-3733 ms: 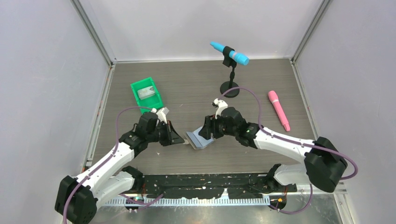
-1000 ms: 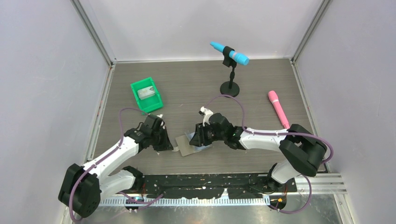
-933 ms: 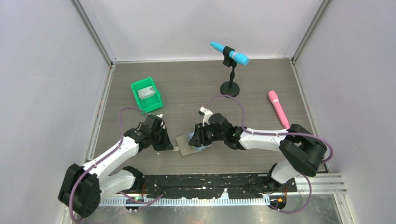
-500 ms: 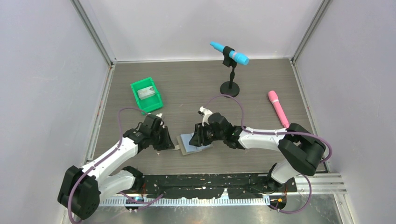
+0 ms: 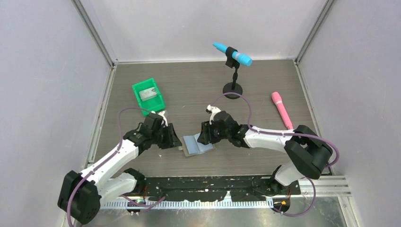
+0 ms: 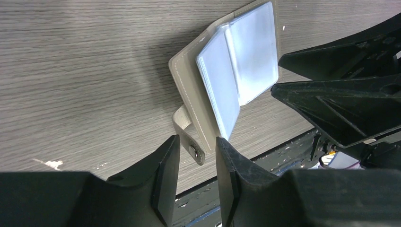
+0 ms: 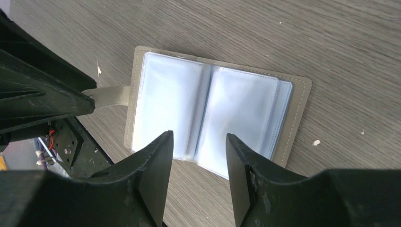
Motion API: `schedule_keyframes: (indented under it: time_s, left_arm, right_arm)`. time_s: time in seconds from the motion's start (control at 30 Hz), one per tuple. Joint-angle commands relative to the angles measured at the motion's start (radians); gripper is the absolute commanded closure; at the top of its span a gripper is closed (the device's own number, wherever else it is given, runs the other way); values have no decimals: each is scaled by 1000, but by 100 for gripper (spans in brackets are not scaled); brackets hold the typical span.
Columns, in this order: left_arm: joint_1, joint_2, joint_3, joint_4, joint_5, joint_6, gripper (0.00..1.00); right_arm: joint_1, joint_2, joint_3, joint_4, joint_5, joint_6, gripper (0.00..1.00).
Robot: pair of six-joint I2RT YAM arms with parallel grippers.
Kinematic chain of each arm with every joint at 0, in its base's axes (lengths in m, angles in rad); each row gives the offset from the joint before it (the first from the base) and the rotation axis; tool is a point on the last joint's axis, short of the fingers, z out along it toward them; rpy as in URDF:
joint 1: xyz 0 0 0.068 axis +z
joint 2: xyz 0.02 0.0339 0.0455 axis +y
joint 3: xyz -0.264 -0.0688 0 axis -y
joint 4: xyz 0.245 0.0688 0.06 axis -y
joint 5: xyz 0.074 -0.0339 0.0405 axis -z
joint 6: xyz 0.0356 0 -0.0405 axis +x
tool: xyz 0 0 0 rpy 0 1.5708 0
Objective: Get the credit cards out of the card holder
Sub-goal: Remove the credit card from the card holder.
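Front centre of worktop (image 5: 198,85): card holder (image 5: 194,144) lies open, left claw (image 5: 177,142) at its left edge, right claw (image 5: 204,139) over its right part. Bin (image 5: 148,96) behind-left. Microphone stand (image 5: 232,90) behind. Loose microphone (image 5: 282,111) far right.

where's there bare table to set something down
Widest bare patch: between bin and mic stand. Also between mic stand and pink mic. Crowded at the holder, left gripper and right gripper flanking it.
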Motion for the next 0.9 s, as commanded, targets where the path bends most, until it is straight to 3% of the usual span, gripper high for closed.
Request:
schedule_keyframes:
  time_s: [0.0,0.1,0.43,0.53,0.73,0.87]
  left_arm:
    - [-3,35,27,98,67,-4,64]
    - [-3,59,25,111,56,-1,64]
    - [-3,171,3,198,84,6,65]
    - [-3,181,-9,238,104,0,71]
    - [-3,169,-17,259,118,1,98]
    - [-3,152,-23,252,107,-1,100]
  right_arm:
    - [4,5,39,42,-24,-15,51]
    - [8,13,50,75,-45,-9,52]
    - [53,83,100,66,-16,-5,31]
    - [58,98,101,67,-13,-6,29]
    - [71,129,116,62,-3,-13,28]
    - [96,146,142,16,57,-36,28]
